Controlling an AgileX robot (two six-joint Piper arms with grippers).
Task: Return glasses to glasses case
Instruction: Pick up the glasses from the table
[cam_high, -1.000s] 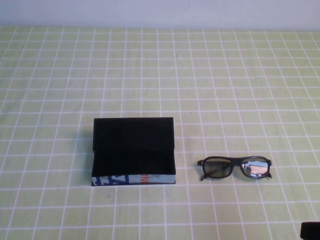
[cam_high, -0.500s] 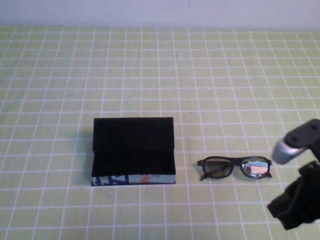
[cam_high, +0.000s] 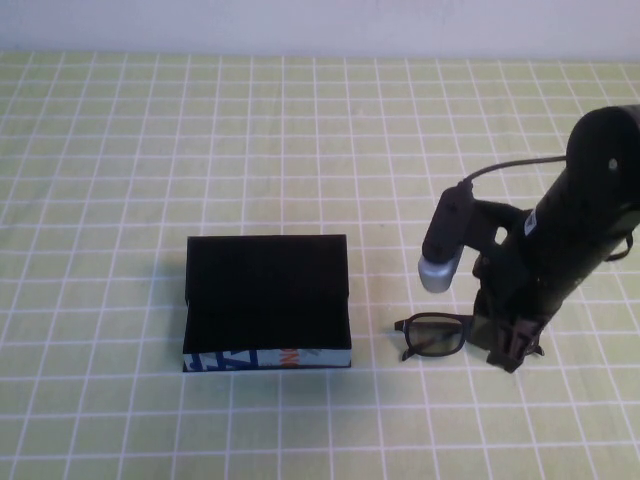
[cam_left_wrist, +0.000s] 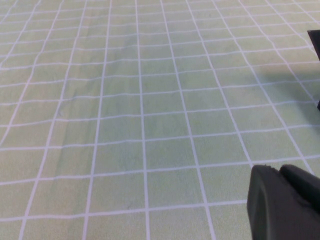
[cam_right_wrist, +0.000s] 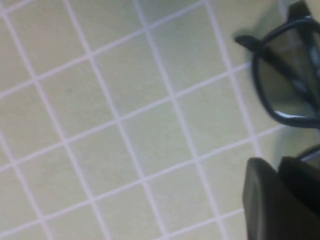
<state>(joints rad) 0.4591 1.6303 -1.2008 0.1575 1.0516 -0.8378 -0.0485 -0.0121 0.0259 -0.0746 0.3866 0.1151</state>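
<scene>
The glasses case is a black box with a blue, white and orange front edge, left of the table's middle. The black glasses lie on the cloth to its right. Only their left lens shows, because the right arm covers the other half. My right gripper points down right over the hidden half of the glasses. In the right wrist view one lens and its rim lie just beyond the gripper. My left gripper shows only in its own wrist view, over bare cloth.
The table is covered with a green cloth with a white grid. A pale wall runs along the far edge. A dark corner of something shows at the edge of the left wrist view.
The right arm has swung in from the lower right corner and now stands over the right half of the glasses. The glasses and the case have not moved.
</scene>
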